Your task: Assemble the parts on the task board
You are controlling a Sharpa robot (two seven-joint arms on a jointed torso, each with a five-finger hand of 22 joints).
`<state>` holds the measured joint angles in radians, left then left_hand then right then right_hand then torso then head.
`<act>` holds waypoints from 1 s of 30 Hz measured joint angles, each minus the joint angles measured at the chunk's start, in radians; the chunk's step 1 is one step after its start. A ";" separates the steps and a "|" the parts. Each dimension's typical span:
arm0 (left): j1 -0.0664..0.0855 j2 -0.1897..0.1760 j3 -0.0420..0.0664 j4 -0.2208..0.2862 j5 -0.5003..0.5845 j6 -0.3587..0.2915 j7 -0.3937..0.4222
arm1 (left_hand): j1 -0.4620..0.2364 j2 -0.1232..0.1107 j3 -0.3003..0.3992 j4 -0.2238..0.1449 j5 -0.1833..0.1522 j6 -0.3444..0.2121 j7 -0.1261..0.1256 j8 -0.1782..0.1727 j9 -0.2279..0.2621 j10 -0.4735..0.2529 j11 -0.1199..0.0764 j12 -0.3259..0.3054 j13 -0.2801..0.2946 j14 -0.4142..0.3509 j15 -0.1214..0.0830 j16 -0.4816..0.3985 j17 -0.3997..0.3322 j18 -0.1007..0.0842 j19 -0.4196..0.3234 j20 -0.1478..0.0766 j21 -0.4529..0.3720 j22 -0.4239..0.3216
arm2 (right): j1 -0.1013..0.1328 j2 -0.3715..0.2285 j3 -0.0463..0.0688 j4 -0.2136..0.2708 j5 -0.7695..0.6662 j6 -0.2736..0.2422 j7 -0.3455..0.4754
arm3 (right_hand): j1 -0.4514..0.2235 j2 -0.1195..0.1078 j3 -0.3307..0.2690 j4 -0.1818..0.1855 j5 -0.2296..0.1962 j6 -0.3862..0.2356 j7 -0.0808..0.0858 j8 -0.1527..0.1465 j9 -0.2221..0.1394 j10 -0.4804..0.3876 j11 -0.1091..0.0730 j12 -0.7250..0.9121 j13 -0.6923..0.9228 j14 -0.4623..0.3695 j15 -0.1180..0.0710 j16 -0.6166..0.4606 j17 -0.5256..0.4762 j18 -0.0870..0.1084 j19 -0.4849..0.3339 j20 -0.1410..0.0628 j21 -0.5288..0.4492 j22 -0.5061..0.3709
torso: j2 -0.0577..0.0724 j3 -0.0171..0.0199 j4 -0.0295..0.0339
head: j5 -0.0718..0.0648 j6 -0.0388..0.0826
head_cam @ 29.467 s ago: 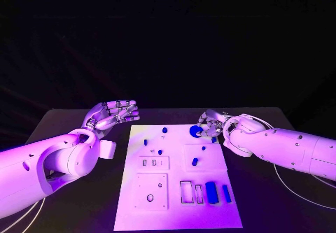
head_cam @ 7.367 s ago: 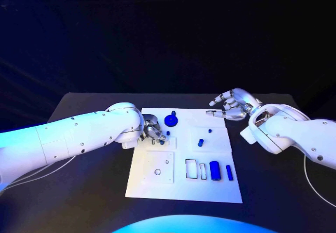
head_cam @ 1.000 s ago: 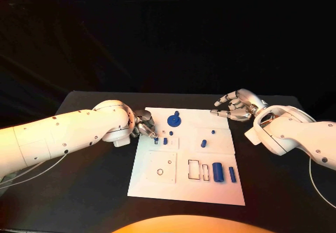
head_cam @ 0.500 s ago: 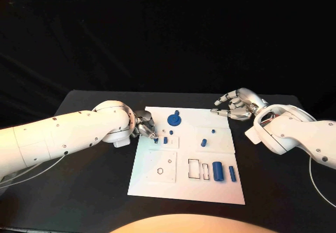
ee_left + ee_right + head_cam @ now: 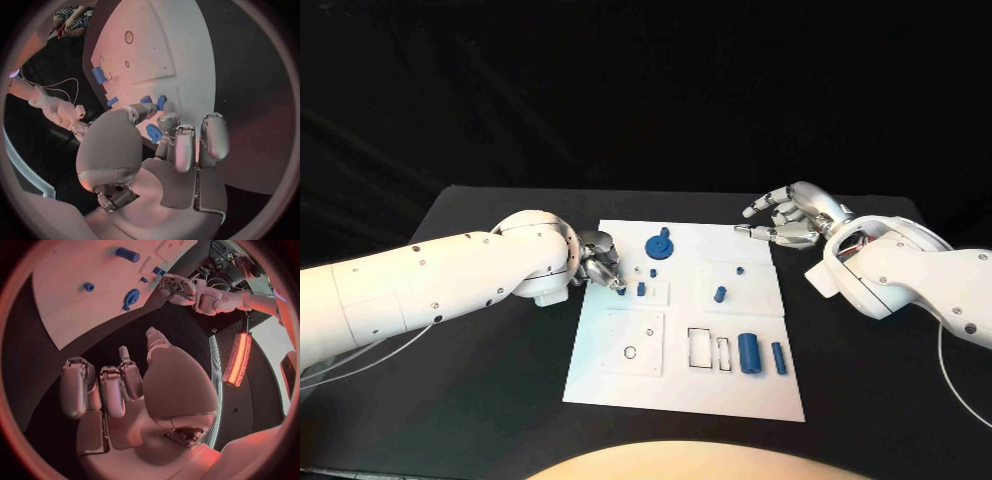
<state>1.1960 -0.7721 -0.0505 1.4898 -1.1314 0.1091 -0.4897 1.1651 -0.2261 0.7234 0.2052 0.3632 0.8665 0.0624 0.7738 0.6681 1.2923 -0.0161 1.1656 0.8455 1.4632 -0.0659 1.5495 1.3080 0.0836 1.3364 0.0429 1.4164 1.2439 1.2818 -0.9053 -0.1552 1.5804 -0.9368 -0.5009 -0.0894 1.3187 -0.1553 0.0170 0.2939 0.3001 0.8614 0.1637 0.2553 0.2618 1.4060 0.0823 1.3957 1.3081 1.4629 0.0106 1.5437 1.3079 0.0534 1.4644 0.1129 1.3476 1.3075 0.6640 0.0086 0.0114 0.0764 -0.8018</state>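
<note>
The task board [image 5: 678, 390] is a white rectangular plate lying flat on the black surface [image 5: 473, 380], its long side running away from the robot. Near its far edge stands a blue round part with a knob [image 5: 659, 244]. A small blue peg [image 5: 737, 269] stands to the right of it, and a short blue cylinder [image 5: 718, 294] lies tilted below that. By the left edge two small blue pegs [image 5: 640, 290] sit in a raised square panel (one is partly hidden by fingers). Toward the near right, a thick blue cylinder [image 5: 750, 351] and a thinner blue bar [image 5: 777, 357] lie side by side next to two rectangular slots [image 5: 710, 349].
</note>
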 measured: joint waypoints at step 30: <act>-0.005 0.017 0.000 -0.010 -0.014 0.002 -0.014 | 0.002 0.002 0.000 0.000 0.004 0.005 0.002 0.000 0.001 0.004 -0.003 0.000 0.003 0.000 0.000 0.000 0.000 0.000 0.000 0.000 0.004 0.001 | 0.000 -0.002 0.000 0.001 0.000 0.000 0.000 | 0.000 0.000 0.000 0.000 0.000 0.000 0.000 0.000 0.000 0.000 0.000 0.000 0.000 0.000 0.000 0.000 0.000 0.000 0.000 0.000 0.000 0.001 | 0.001 0.0000 -0.0002 | -0.001 -0.002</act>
<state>1.1909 -0.7554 -0.0507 1.4797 -1.1458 0.1108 -0.5033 1.1668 -0.2243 0.7234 0.2052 0.3670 0.8710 0.0644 0.7738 0.6693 1.2961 -0.0195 1.1654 0.8486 1.4632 -0.0658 1.5495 1.3077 0.0836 1.3364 0.0430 1.4202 1.2447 1.2818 -0.9072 -0.1552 1.5810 -0.9368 -0.5008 -0.0893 1.3187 -0.1553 0.0170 0.2939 0.3000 0.8614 0.1637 0.2552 0.2618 1.4060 0.0823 1.3957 1.3077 1.4629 0.0107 1.5437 1.3075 0.0534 1.4644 0.1129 1.3476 1.3081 0.6647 0.0086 0.0112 0.0757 -0.8035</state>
